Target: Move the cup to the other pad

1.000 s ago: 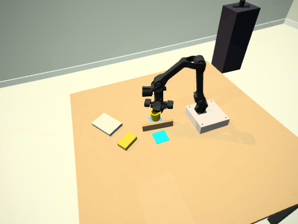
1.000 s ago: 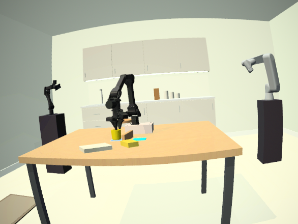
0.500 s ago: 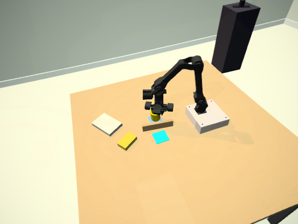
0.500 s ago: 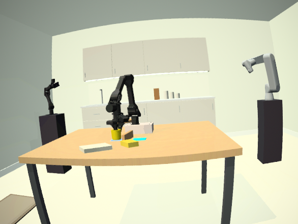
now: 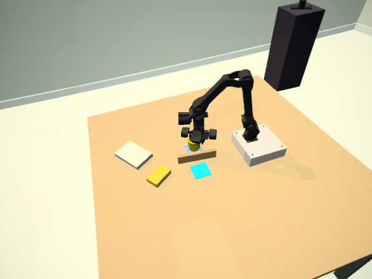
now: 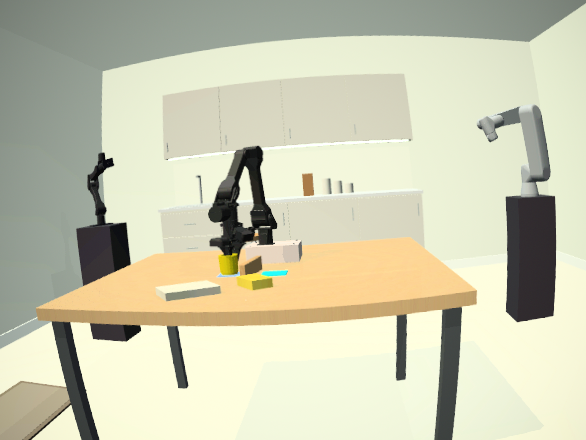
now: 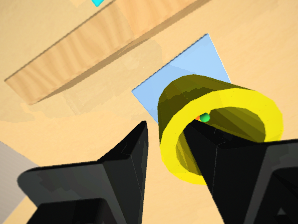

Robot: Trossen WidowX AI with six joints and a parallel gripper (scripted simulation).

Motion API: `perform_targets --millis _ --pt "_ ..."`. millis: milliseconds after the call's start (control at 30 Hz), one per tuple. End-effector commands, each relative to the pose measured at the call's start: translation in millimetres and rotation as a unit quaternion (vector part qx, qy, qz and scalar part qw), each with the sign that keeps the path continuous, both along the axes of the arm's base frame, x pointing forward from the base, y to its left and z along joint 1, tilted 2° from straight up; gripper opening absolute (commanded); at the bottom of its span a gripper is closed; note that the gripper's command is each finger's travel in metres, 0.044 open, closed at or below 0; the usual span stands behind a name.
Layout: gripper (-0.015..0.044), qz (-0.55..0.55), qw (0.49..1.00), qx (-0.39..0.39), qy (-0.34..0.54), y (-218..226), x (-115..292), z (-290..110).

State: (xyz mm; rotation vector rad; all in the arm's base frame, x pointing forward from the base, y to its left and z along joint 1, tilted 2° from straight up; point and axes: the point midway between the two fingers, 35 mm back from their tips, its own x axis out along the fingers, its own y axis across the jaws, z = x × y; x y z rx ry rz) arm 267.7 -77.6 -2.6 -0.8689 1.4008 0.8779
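A yellow cup (image 5: 193,145) (image 6: 228,264) (image 7: 175,100) stands upright on a light blue pad (image 5: 186,149) (image 7: 195,57). A few marbles (image 7: 204,117) show inside it. My gripper (image 5: 197,137) (image 6: 231,248) (image 7: 164,122) is low over the cup and straddles its near wall. One finger is inside the cup and the other is outside. A narrow gap shows between the outer finger and the wall, so the gripper is open. The cyan pad (image 5: 200,170) (image 6: 275,273) (image 7: 97,2) lies beyond a low wooden bar (image 5: 197,155) (image 6: 251,264) (image 7: 85,47) that stands between the two pads.
A yellow block (image 5: 158,175) (image 6: 255,282) and a white slab (image 5: 133,154) (image 6: 188,290) lie to the left of the pads. The arm's white base (image 5: 258,147) (image 6: 280,250) stands to the right. A dark pillar (image 5: 292,47) stands off the table.
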Motion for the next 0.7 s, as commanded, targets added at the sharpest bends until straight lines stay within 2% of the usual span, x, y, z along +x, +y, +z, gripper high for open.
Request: perform_targets --millis 0,600,667 --pt "0.0127 0.0 1.0 0.0 0.0 0.0 0.1 0.1" --pt "0.0 0.0 1.0 0.0 0.0 0.0 0.1 0.1" --pt "0.0 0.0 1.0 0.0 0.0 -0.1 0.4 1.9"
